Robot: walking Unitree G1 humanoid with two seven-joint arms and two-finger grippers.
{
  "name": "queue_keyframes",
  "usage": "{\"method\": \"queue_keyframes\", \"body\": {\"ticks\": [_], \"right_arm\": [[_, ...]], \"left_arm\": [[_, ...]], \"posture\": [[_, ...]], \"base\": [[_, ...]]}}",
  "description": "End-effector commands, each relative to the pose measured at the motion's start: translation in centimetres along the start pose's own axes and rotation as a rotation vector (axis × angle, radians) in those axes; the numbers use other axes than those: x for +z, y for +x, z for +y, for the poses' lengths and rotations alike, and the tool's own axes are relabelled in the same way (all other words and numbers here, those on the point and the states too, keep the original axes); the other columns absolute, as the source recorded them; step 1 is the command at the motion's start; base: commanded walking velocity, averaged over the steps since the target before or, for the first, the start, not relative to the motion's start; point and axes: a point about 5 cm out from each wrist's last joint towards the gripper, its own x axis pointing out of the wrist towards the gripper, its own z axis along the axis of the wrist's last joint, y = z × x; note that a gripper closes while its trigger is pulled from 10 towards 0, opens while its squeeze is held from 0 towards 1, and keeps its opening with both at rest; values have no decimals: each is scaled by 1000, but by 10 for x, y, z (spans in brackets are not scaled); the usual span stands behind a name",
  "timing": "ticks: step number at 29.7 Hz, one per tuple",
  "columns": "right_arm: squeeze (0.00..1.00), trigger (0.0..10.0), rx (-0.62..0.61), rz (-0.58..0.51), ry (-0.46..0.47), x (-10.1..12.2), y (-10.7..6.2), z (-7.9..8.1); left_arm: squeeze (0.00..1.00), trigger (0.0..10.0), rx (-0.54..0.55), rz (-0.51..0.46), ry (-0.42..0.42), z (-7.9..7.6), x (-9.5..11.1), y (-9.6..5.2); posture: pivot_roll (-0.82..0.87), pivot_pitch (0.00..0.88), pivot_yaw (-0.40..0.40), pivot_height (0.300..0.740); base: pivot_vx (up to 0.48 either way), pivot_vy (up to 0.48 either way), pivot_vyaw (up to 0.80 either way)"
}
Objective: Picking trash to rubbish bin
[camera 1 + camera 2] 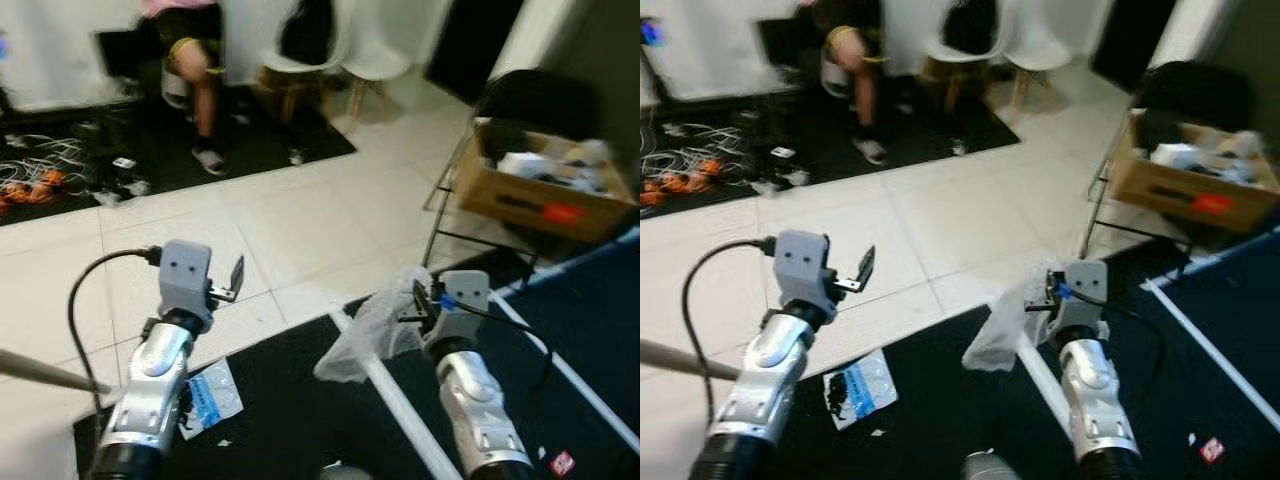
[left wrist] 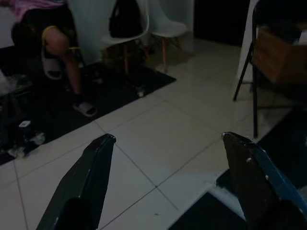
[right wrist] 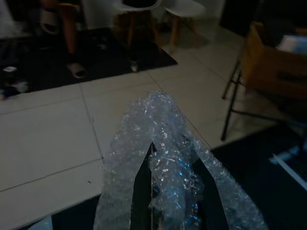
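Observation:
A crumpled sheet of clear bubble wrap (image 1: pixel 370 330) hangs over the black mat, and my right gripper (image 1: pixel 416 305) is shut on it. In the right wrist view the bubble wrap (image 3: pixel 163 143) is pinched between the fingers and spreads out around them. My left gripper (image 1: pixel 228 283) is raised above the white tiles, with its fingers (image 2: pixel 91 172) wide apart and nothing between them. A blue and white plastic packet (image 1: pixel 210 395) lies flat at the mat's edge, just below the left arm.
A cardboard box (image 1: pixel 540 190) full of items rests on a black folding chair at the right. A person (image 1: pixel 195 70) sits at the back beside white chairs (image 1: pixel 345 55). Cables (image 1: pixel 45 165) lie on a dark rug at far left. A small red wrapper (image 1: pixel 562 462) lies on the mat.

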Motion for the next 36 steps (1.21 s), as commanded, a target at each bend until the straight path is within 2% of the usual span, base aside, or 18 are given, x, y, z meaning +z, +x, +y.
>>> {"method": "queue_keyframes", "body": {"ticks": [1,26,36], "right_arm": [[0,10000,-11,32,5,-7,-2,-2],[0,10000,-3,36,4,-11,-3,4],[0,10000,-29,27,22,-12,-4,9]], "left_arm": [[0,10000,17,42,29,2,-7,1],[0,10000,4,54,59,4,-7,3],[0,10000,-58,55,95,5,-3,9]], "posture": [[-80,4,-13,740],[-73,20,15,740],[-64,21,78,740]], "base": [[0,0,-800],[0,0,-800],[0,0,-800]]}}
